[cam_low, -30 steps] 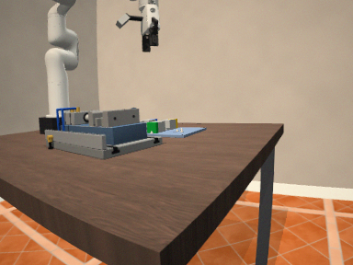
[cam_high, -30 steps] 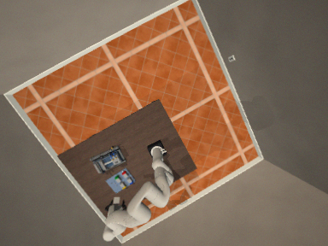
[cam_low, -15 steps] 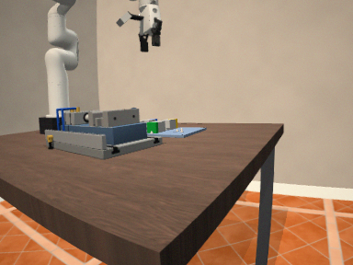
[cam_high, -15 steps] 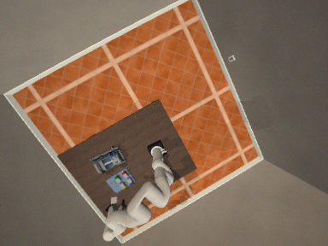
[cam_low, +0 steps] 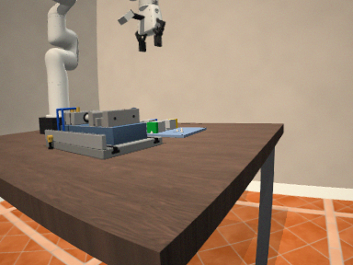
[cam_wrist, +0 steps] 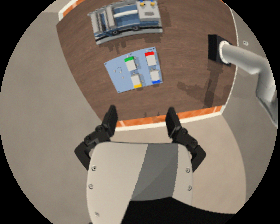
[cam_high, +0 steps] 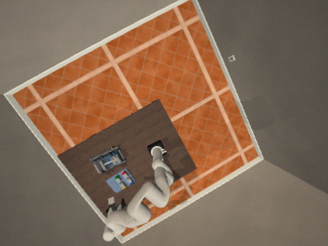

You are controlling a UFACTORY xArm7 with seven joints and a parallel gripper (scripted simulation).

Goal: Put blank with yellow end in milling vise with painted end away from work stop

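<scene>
The blank with the yellow end [cam_wrist: 136, 80] lies on the blue infeed plate [cam_wrist: 114, 76] [cam_low: 193, 132] [cam_high: 113, 184]. In the wrist view its yellow end points toward the gripper side, and the green-ended blank [cam_wrist: 131, 65] lies just beyond it. The red-ended blank [cam_wrist: 151, 60] and the blue-ended blank [cam_wrist: 154, 75] lie to their right on the plate. The milling vise [cam_wrist: 125, 21] [cam_low: 120, 118] [cam_high: 108, 159] stands beside the plate; no blank can be made out in it. The work stop cannot be told apart. My gripper [cam_wrist: 142, 112] [cam_low: 151, 47] is open and empty, high above the table.
The vise's grey raised plate [cam_low: 78, 139] has low walls and dark clamps around it. Blue hoses [cam_low: 67, 109] rise at the vise's far end. Small white pieces [cam_wrist: 119, 71] sit on the infeed plate's bare side. The arm's black base [cam_wrist: 215, 48] [cam_low: 48, 124] stands on the table.
</scene>
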